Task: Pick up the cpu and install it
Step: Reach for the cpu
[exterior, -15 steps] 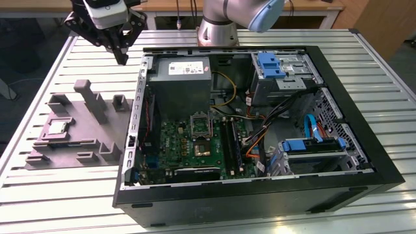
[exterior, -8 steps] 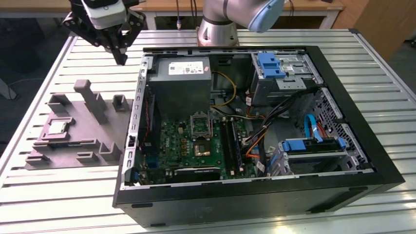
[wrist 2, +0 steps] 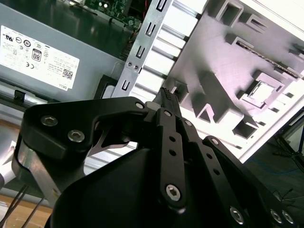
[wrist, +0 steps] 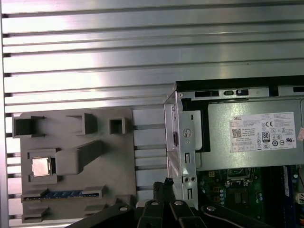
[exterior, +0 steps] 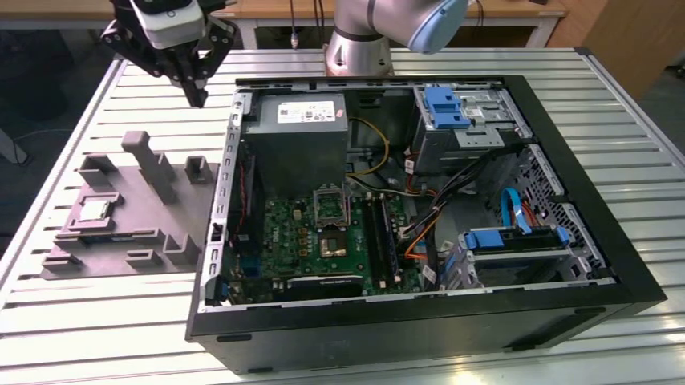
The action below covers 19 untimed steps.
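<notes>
The cpu [exterior: 95,210] is a small pale silvery square lying flat in a recess of the grey holder block [exterior: 139,241], on the table at the exterior view's left. It also shows as the cpu [wrist: 41,166] in the first wrist view and the cpu [wrist 2: 260,92] in the second. My gripper [exterior: 197,98] hangs above the table past the holder's far end, next to the case's corner. Its fingers are shut together, holding nothing. The same gripper [wrist: 164,184] [wrist 2: 166,93] appears in both wrist views. The black metal-framed socket [exterior: 330,204] sits on the motherboard inside the case.
The open black computer case [exterior: 599,241] lies on its side on the slatted aluminium table [exterior: 107,321]. Inside it are a grey power supply box [exterior: 300,136], cables, memory slots and blue-tabbed drive bays [exterior: 514,241]. Upright posts [exterior: 150,164] rise from the holder block.
</notes>
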Each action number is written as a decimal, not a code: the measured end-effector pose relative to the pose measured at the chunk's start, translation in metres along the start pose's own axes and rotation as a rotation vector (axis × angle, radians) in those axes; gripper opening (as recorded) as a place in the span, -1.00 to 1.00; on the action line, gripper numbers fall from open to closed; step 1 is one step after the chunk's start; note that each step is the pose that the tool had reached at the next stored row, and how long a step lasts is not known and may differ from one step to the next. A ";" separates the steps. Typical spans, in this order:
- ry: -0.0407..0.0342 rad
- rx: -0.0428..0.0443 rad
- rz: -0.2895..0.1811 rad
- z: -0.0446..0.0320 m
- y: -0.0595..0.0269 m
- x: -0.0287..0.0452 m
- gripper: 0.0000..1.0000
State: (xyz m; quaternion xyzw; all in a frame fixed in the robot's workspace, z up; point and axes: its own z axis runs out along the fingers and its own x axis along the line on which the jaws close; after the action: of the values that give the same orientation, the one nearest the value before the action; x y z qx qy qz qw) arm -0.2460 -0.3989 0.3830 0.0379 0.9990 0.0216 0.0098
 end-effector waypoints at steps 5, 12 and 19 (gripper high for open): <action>0.0004 0.0001 0.000 0.0002 -0.0001 0.0012 -0.79; 0.0008 0.0000 0.000 0.0009 -0.0005 0.0063 -0.79; 0.0009 0.0001 0.000 0.0015 -0.0008 0.0097 -0.79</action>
State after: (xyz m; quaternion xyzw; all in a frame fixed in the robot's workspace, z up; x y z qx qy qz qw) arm -0.2557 -0.3989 0.3813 0.0380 0.9990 0.0216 0.0093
